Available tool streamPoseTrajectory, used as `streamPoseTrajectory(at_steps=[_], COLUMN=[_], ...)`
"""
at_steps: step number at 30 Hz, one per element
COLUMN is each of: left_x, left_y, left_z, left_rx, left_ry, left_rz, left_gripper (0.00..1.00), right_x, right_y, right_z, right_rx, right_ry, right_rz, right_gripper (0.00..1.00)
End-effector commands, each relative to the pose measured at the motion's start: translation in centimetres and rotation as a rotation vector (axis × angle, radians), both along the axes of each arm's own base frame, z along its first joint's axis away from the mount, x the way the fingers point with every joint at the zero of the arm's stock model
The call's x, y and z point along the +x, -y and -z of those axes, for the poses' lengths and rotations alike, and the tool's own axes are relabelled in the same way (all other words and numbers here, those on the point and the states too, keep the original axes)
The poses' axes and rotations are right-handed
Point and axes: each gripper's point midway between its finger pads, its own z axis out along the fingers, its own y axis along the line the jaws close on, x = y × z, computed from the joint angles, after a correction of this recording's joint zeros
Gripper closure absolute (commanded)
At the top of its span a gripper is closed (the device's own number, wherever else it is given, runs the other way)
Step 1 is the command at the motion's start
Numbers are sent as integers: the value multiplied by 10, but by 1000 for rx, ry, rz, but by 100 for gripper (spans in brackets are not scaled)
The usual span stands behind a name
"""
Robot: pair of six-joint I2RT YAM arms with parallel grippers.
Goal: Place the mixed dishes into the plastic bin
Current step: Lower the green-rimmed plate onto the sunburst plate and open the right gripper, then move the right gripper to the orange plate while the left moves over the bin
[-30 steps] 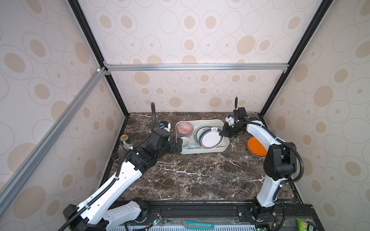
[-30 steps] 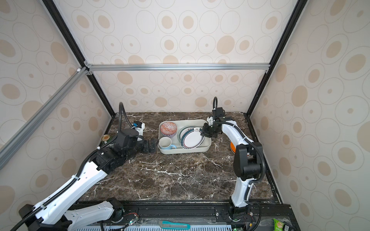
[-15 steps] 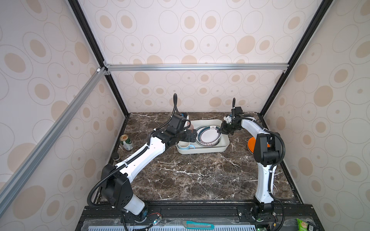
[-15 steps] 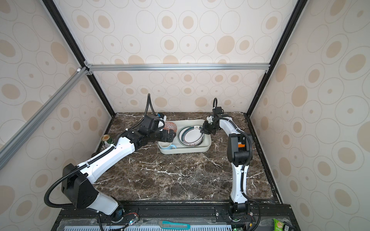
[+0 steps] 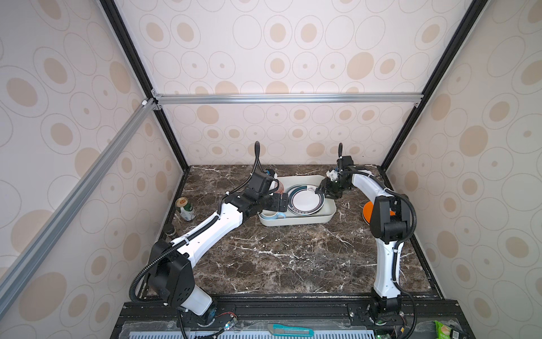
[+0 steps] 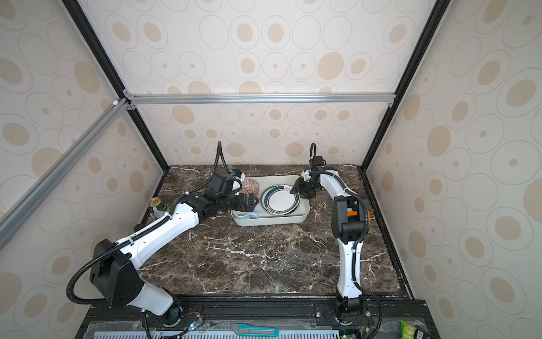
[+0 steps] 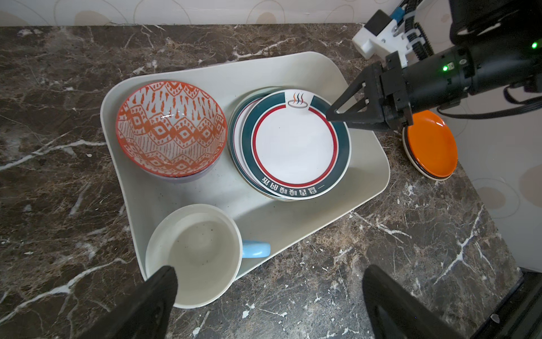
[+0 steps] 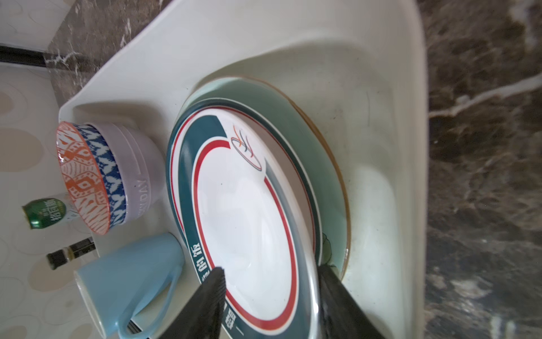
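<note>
- While the bin sits at 12 o'clock on the table, the right gripper stands part open, its jaws astride the 2 o'clock rim of the top plate
- That plate tops a stack at the bin's 3 o'clock side
- Left gripper is spread wide, empty, over the mug at 7 o'clock
- Patterned bowl at 10 o'clock; 1 orange plate outside, past 3 o'clock

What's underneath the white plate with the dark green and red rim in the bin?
A pale teal plate with a brown edge peeks out beneath the green-rimmed plate; its middle and anything lower are covered.
</note>
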Motion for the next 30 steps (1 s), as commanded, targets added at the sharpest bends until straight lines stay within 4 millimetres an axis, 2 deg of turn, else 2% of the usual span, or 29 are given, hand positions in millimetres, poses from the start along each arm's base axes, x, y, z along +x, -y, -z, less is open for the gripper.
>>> streamPoseTrajectory(at_steps=[1,8,11,13,17,19,22,25,30], left_x=[1,-1,-1,-1,-4,-7,-15,-29,-54], left_y=[-6,-14,-18,-20,-19,-18,-11,7,40], left_z=[-17,-9,-8,-7,-7,-5,-3,-3,-1], left_rx=[-31,-41,-42,-40,-48,-48,-54,-49,-44], left_ry=[51,42,41,41,38,28,19,17,16], left_rz=[-1,-2,-1,-1,14,19,42,86,157], left_gripper=[1,1,1,1,1,1,1,1,1], right_x=[-5,-4,-3,-3,-11,-22,-41,-63,-96], right_y=[-1,-11,-13,-12,3,14,42,81,144], right_z=[6,13,10,1,-36,-57,-77,-82,-78], right_rx=[-64,-88,-95,-106,-170,-199,-243,-297,-343], right_ry=[-27,-53,-53,-39,35,72,98,97,86], right_rz=[-34,-60,-60,-57,-45,-29,30,121,293], right_gripper=[42,38,39,39,40,40,40,40,39])
